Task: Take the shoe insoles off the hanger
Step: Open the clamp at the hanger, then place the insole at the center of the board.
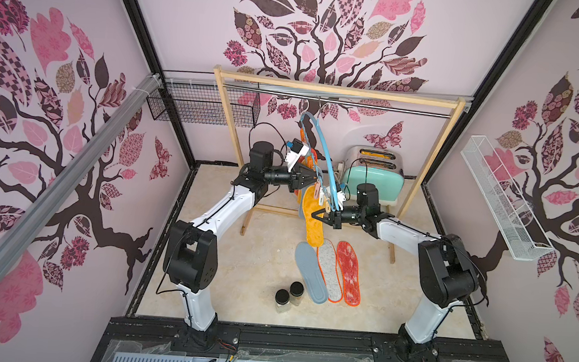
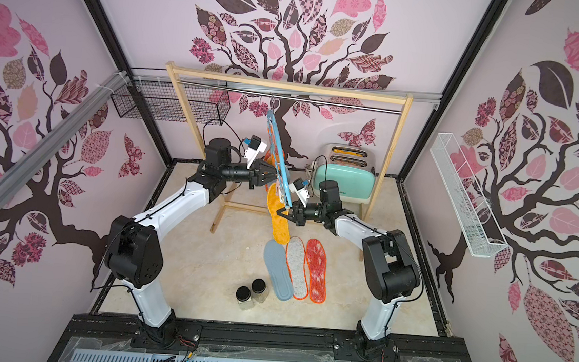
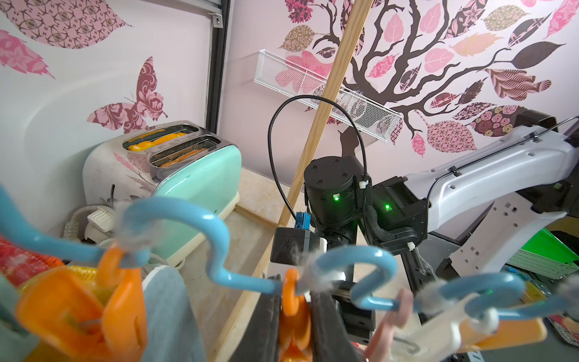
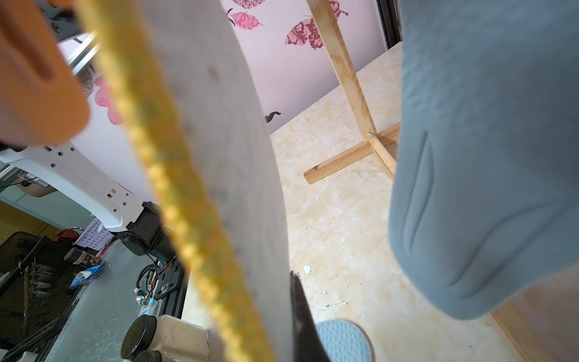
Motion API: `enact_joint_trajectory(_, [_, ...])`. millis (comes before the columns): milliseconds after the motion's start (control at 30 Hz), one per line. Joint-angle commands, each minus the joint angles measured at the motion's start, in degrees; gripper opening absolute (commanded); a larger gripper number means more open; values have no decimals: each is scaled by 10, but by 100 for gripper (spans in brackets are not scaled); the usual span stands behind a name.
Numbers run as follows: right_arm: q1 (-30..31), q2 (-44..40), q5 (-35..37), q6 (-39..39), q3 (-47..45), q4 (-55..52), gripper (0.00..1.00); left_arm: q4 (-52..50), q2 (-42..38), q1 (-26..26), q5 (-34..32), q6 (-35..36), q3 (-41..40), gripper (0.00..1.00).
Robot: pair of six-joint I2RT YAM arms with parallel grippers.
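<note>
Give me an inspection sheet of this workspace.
Surface: beige mottled table.
Job's things: blue hanger hooked on the rail; yellow insole hangs from it; grey-blue insole, speckled insole, red insole flat on table.
Clutter: two jars, toaster.
Grippers: left gripper shut on orange clothespin; right gripper shut on yellow insole.
Cables: black loop at each wrist.
Surroundings: wooden frame, black wire basket, white mesh shelf, tree-pattern walls.

No legible text anywhere. The mint toaster [image 2: 346,179] shows a small dark mark on its side, too small to read. There's a faint emblem on the black camera housing [image 3: 289,247] and print on a blue-white wrapper [image 4: 88,275]; both are blurred.
</note>
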Motion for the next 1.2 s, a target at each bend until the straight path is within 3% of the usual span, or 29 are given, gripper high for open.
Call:
enact_joint_trajectory(0, [-1,-17,28,0,-12,-4,3,-16,-16,-2,-4,15,-11,2])
enact_joint_trajectory(300, [-2,-44,95,15,-50,-33,5,-22,-29,-1,-11,21,-23,1])
enact_joint_trajectory(567, [-1,-109,157,95,-110,-46,4,-21,-30,-2,-20,22,-32,2])
enact_joint_trajectory(800, [-1,-224,298,139,-114,-292,2,-23,-42,-1,-26,29,-46,2])
enact_joint_trajectory(1000, [-1,-320,497,143,-80,-536,3,-21,-40,-2,-23,25,-46,2])
enact_joint_trajectory(1167, [-1,-356,619,183,-76,-630,0,-26,-42,0,-25,32,-50,2])
